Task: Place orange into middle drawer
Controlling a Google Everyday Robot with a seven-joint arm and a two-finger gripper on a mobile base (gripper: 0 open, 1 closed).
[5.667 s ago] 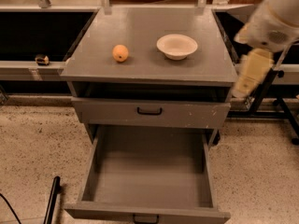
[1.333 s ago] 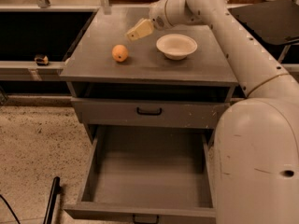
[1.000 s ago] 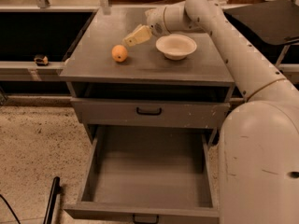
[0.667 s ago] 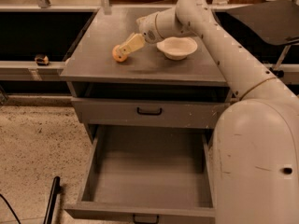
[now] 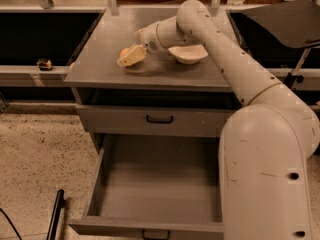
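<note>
On the surface (image 5: 100, 59) the tool (image 5: 131, 58) half hid the orange (image 5: 123, 51) at its ten o'clock; its state could not be told. The middle drawer (image 5: 150, 227) stood open.

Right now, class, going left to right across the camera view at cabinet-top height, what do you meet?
small dark object at far left → pincer, down at the orange → white bowl

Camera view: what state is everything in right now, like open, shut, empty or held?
Small round orange fruit: on the grey cabinet top, partly hidden by the cream gripper.
Gripper: low over the top, at the orange.
Cream-white round bowl: upright on the top.
Upper grey drawer: shut.
Wide grey middle drawer: pulled open, empty.
</note>
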